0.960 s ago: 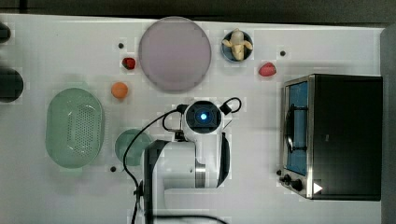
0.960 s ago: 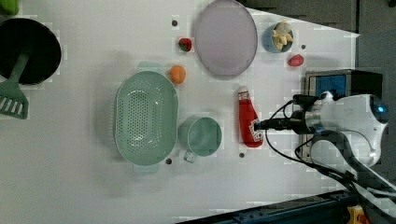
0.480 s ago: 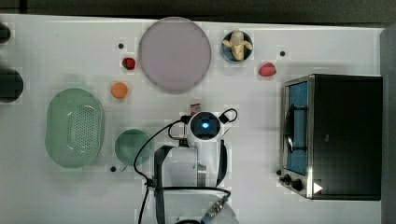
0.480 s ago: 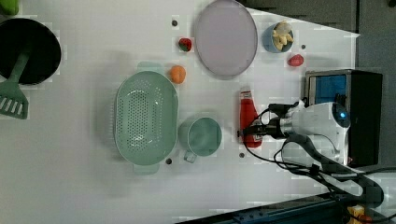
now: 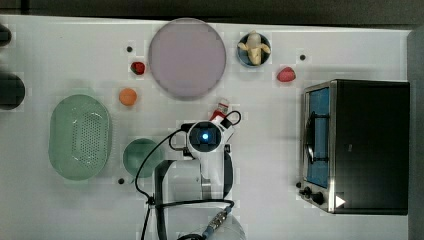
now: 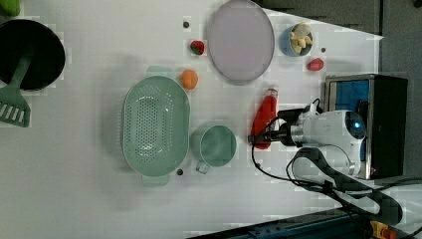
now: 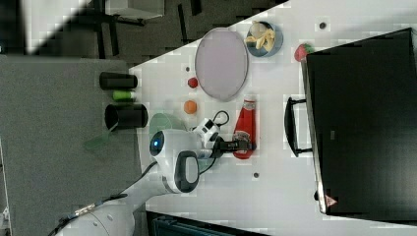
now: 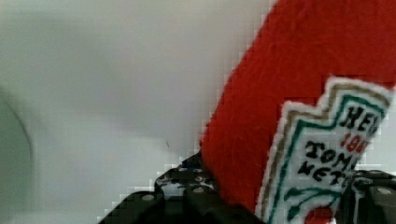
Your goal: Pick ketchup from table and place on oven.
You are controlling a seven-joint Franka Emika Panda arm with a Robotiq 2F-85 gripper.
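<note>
Grasp step: the tool [image 7: 242, 145] straddles the ketchup [image 7: 245, 125] lying mid-frame on the surface [image 7: 275, 196], its fingers not visibly clamped yet. Next: clench, lift toward the oven [image 7: 364, 123].

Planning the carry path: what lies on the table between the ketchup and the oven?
Nothing: bare table separates the ketchup from the oven in the left view.

On the white desk [image 6: 89, 199] the ketchup [image 6: 262, 117] lies flat, cap toward the lilac plate [image 6: 240, 40], with the end effector [image 6: 260, 138] at its base (grip unclear). A green mug [image 6: 215, 146] and colander [image 6: 155, 130] lie to the left view's left, the oven [image 6: 385, 124] on the right.
</note>
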